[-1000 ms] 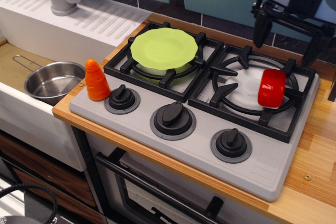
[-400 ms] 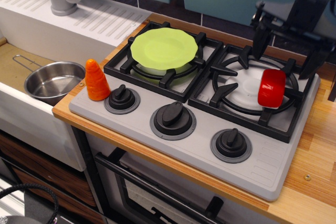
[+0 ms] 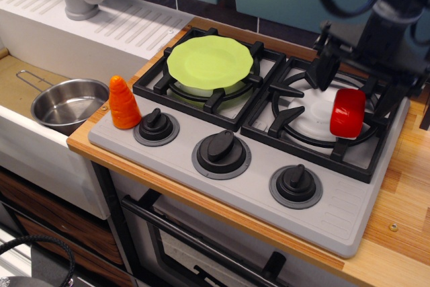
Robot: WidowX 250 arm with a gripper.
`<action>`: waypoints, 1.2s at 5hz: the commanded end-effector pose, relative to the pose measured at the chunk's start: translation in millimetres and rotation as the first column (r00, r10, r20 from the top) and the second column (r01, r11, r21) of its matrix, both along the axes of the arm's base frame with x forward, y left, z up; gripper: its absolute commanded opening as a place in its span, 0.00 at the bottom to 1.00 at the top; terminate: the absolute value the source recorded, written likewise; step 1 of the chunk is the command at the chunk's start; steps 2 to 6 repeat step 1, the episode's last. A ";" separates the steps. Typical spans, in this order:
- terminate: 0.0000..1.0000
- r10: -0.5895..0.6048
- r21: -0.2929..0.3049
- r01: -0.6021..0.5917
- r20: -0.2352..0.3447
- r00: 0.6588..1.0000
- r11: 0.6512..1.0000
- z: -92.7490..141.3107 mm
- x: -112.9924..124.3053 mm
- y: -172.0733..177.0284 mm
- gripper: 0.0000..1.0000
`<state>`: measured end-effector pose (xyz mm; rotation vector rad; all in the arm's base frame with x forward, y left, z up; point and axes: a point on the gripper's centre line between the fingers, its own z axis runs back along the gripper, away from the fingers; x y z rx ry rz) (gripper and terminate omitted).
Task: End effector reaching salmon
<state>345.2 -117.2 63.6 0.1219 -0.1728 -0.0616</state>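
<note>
We see a pale wooden worktop (image 3: 403,186) carrying a grey toy stove (image 3: 222,186) with two black burner grates, three black knobs and teal cabinets behind, beside a white sink unit holding one steel saucepan (image 3: 64,104). One lime-green scalloped plate (image 3: 209,62) lies on the left grate and one ridged orange cone (image 3: 123,103) stands by the left knob. The glossy red salmon (image 3: 348,112) leans on the right grate, while the black end effector (image 3: 359,78) hangs just behind it, fingers spread apart.
</note>
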 end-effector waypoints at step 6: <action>1.00 -0.013 -0.046 0.019 0.108 0.994 0.999 19.8 5.4 -1.0 1.00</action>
